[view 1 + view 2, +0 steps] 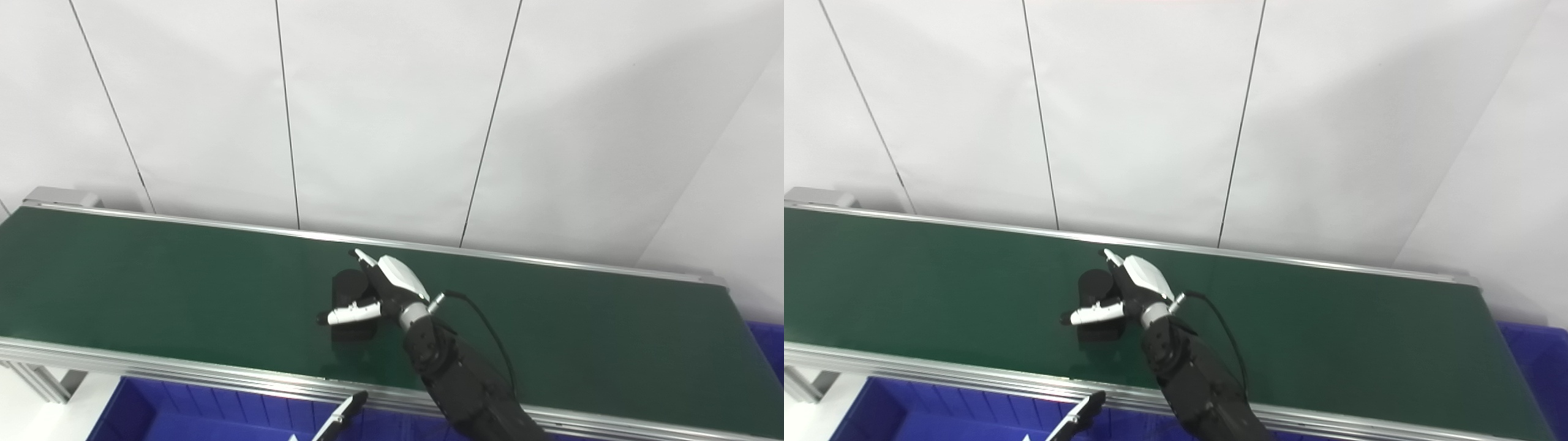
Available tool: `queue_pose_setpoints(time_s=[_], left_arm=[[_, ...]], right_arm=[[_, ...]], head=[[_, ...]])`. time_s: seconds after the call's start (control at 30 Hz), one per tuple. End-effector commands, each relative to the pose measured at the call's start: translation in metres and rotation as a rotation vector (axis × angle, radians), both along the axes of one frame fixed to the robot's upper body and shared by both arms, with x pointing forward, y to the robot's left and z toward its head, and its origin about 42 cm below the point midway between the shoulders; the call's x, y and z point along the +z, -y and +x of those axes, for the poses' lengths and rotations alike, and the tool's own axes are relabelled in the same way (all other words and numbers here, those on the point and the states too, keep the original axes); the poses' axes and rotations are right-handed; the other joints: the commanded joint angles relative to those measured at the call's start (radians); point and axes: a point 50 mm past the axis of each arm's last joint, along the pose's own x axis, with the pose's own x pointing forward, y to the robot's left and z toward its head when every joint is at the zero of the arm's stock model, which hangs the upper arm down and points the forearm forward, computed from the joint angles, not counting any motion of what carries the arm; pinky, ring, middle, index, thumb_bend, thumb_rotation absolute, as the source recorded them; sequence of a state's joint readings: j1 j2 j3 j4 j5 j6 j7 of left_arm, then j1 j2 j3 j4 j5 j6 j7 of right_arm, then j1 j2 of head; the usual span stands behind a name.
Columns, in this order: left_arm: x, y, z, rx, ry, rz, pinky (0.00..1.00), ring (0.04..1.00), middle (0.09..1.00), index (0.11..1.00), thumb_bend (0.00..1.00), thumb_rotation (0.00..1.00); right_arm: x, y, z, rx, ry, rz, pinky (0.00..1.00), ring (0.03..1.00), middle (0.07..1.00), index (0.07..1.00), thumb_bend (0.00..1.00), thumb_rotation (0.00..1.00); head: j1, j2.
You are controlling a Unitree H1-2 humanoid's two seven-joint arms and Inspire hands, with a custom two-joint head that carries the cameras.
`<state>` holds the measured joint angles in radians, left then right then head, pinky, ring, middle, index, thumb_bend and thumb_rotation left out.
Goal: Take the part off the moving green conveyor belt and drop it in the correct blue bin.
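Note:
A black cylindrical part stands on the green conveyor belt, near its middle. My right hand reaches in from the lower right and is open around this part. Its thumb lies across the part's near side, and its fingers run behind the far side. The part's base still rests on the belt. Only a dark fingertip of my left hand shows at the bottom edge, over the near blue bin; the rest of that hand is out of frame.
A second blue bin sits past the belt's right end. Aluminium rails edge the belt front and back. A white panelled wall rises close behind. A black cable loops off my right wrist.

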<state>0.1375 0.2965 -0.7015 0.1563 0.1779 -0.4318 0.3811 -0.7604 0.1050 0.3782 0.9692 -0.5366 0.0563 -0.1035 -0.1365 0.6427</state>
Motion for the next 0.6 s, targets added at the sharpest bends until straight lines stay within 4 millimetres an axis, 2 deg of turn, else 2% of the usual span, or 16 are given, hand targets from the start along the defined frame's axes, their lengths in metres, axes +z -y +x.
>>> queue_pose_setpoints(time_s=[0.0, 0.03, 0.07, 0.13, 0.17, 0.2, 0.23, 0.27, 0.3, 0.33, 0.37, 0.4, 0.5, 0.57], left_arm=[[0.009, -0.001, 0.004, -0.002, 0.045, -0.046, 0.9, 0.926, 0.947, 0.944, 0.98, 0.88], [0.01, -0.001, 0.003, -0.002, 0.045, -0.048, 0.9, 0.931, 0.95, 0.946, 0.98, 0.87], [0.01, -0.001, 0.003, -0.002, 0.046, -0.047, 0.91, 0.935, 0.953, 0.95, 0.98, 0.87], [0.01, -0.001, 0.002, -0.003, 0.046, -0.046, 0.91, 0.938, 0.955, 0.951, 0.99, 0.87], [0.01, -0.001, 0.002, -0.003, 0.045, -0.046, 0.91, 0.939, 0.956, 0.953, 0.99, 0.87], [0.01, -0.002, 0.001, -0.004, 0.05, -0.043, 0.91, 0.939, 0.957, 0.954, 0.99, 0.87], [0.01, -0.002, 0.001, -0.004, 0.053, -0.04, 0.91, 0.94, 0.957, 0.954, 0.98, 0.87], [0.011, -0.001, 0.001, -0.003, 0.053, -0.042, 0.91, 0.94, 0.957, 0.955, 0.98, 0.87], [0.011, -0.001, 0.002, -0.001, 0.051, -0.046, 0.91, 0.936, 0.955, 0.951, 0.97, 0.87], [0.011, -0.001, 0.002, 0.001, 0.049, -0.049, 0.9, 0.932, 0.952, 0.948, 0.97, 0.87], [0.011, -0.001, 0.003, 0.003, 0.043, -0.057, 0.9, 0.931, 0.951, 0.946, 0.97, 0.86], [0.011, -0.001, 0.003, 0.003, 0.038, -0.062, 0.9, 0.932, 0.952, 0.945, 0.97, 0.86], [0.01, -0.001, 0.004, 0.01, 0.035, -0.064, 0.89, 0.927, 0.949, 0.941, 0.97, 0.87], [0.01, -0.002, 0.005, 0.012, 0.037, -0.062, 0.89, 0.928, 0.951, 0.942, 0.96, 0.88]], right_arm=[[0.017, -0.016, 0.006, 0.029, 0.063, 0.059, 0.84, 0.913, 0.954, 0.957, 1.0, 0.43], [0.016, -0.016, 0.006, 0.023, 0.066, 0.066, 0.81, 0.896, 0.939, 0.932, 0.96, 0.38], [0.014, -0.017, 0.004, 0.004, 0.075, 0.107, 0.77, 0.863, 0.91, 0.884, 0.92, 0.28], [0.011, -0.018, 0.002, -0.029, 0.098, 0.178, 0.74, 0.845, 0.893, 0.857, 0.91, 0.23], [0.009, -0.018, 0.001, -0.042, 0.109, 0.205, 0.7, 0.786, 0.839, 0.791, 0.81, 0.12], [0.008, -0.018, 0.0, -0.056, 0.12, 0.234, 0.68, 0.766, 0.821, 0.769, 0.78, 0.09], [0.007, -0.017, 0.0, -0.066, 0.127, 0.254, 0.64, 0.702, 0.76, 0.72, 0.7, 0.04], [0.007, -0.017, -0.001, -0.083, 0.139, 0.279, 0.61, 0.668, 0.729, 0.694, 0.66, 0.02], [0.007, -0.017, -0.001, -0.101, 0.151, 0.294, 0.44, 0.509, 0.587, 0.576, 0.58, 0.01], [0.007, -0.018, -0.001, -0.112, 0.158, 0.301, 0.32, 0.39, 0.491, 0.536, 0.54, 0.0], [0.007, -0.018, -0.002, -0.126, 0.166, 0.304, 0.27, 0.345, 0.46, 0.521, 0.53, 0.0], [0.007, -0.018, -0.002, -0.136, 0.174, 0.303, 0.23, 0.303, 0.436, 0.508, 0.52, 0.0], [0.005, -0.016, -0.002, -0.154, 0.19, 0.299, 0.24, 0.309, 0.414, 0.5, 0.52, 0.0], [0.005, -0.014, -0.002, -0.156, 0.209, 0.295, 0.22, 0.277, 0.402, 0.495, 0.52, 0.0]], head=[[0.003, 0.002], [0.003, 0.002], [0.002, 0.004], [0.002, 0.004], [0.002, 0.004], [0.004, 0.009], [0.004, 0.009], [0.002, 0.009], [0.002, 0.009], [0.0, 0.011], [0.0, 0.011], [0.0, 0.011], [-0.004, 0.011], [-0.004, 0.011]])
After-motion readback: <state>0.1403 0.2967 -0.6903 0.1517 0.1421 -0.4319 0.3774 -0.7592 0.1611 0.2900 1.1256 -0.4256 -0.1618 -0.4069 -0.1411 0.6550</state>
